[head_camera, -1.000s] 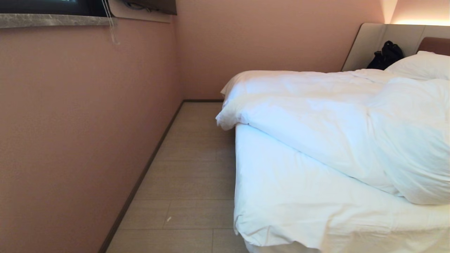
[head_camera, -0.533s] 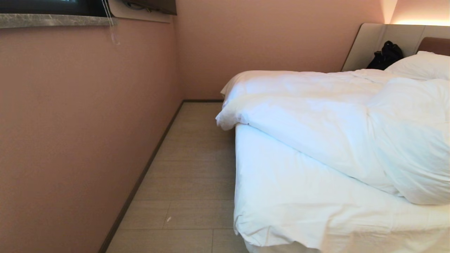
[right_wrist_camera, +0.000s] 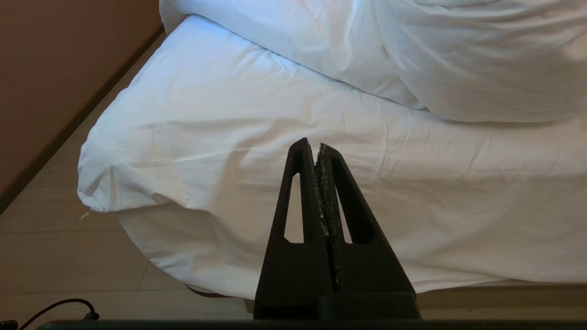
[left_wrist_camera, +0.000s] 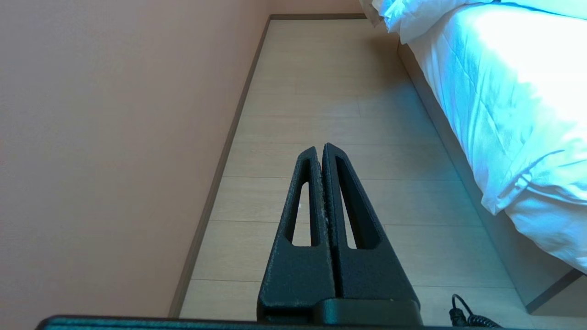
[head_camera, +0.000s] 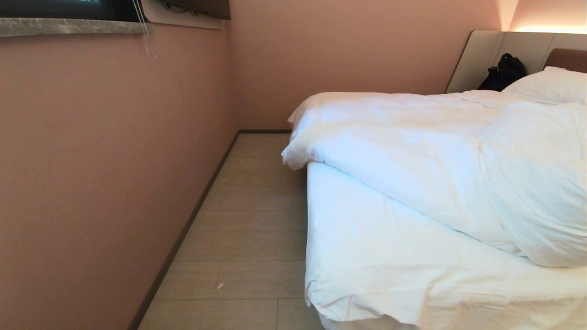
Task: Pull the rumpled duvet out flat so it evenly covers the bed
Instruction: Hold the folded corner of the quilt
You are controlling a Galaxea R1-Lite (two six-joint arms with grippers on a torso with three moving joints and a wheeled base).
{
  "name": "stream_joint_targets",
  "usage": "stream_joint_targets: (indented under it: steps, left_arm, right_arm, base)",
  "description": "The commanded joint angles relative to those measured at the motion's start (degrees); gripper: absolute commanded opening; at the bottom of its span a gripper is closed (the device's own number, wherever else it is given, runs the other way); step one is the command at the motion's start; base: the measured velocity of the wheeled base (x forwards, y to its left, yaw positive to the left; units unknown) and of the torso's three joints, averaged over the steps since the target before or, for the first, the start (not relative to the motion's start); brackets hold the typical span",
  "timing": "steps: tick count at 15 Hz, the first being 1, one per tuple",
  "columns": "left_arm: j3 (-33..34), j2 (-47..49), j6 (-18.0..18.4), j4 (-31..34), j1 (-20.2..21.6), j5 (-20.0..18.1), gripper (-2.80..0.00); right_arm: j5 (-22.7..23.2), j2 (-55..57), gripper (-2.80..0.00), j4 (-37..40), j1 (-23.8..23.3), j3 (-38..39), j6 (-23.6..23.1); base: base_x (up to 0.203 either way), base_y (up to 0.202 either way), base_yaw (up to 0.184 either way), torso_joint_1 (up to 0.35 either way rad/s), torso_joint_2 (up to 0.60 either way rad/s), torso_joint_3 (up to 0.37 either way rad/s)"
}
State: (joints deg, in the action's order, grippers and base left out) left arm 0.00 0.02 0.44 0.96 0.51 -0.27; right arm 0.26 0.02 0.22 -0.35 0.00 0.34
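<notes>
The duvet (head_camera: 412,151) lies bunched in a thick white roll across the far half of the bed (head_camera: 390,256), one corner hanging over the bed's left side, the near part of the sheeted mattress bare. In the right wrist view the duvet (right_wrist_camera: 390,55) heaps beyond the bare sheet. My right gripper (right_wrist_camera: 316,147) is shut and empty, hovering off the bed's near corner. My left gripper (left_wrist_camera: 321,149) is shut and empty too, pointing along the floor strip beside the bed (left_wrist_camera: 504,105). Neither arm shows in the head view.
A pink wall (head_camera: 101,174) runs close along the left, leaving a narrow strip of pale floor (head_camera: 247,220) beside the bed. White pillows (head_camera: 550,85) and a black bag (head_camera: 503,72) sit at the headboard (head_camera: 568,58). A window ledge (head_camera: 69,26) is overhead.
</notes>
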Motion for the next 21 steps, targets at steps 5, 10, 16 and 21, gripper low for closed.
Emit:
stream_joint_targets:
  steps: [5,10,16,21]
  left_arm:
    - [0.0,0.0,0.1,0.0,0.0,0.0,-2.80]
    - [0.0,0.0,0.1,0.0,0.0,0.0,-2.80]
    - [0.0,0.0,0.1,0.0,0.1,0.0,-2.80]
    - [0.0,0.0,0.1,0.0,0.0,0.0,-2.80]
  right_arm:
    - [0.0,0.1,-2.80,0.0,0.0,0.0,0.0]
    - [0.0,0.1,-2.80,0.0,0.0,0.0,0.0]
    - [0.0,0.0,-2.80,0.0,0.0,0.0,0.0]
    - [0.0,0.1,-2.80,0.0,0.0,0.0,0.0]
  base:
    - [0.000,0.000,0.000,0.000,0.00,0.000]
    - [0.000,-0.162,0.003,0.001,0.00,0.001]
    - [0.000,-0.193,0.000,0.002,0.00,0.002]
    - [0.000,-0.191,-0.001,0.003,0.00,0.001]
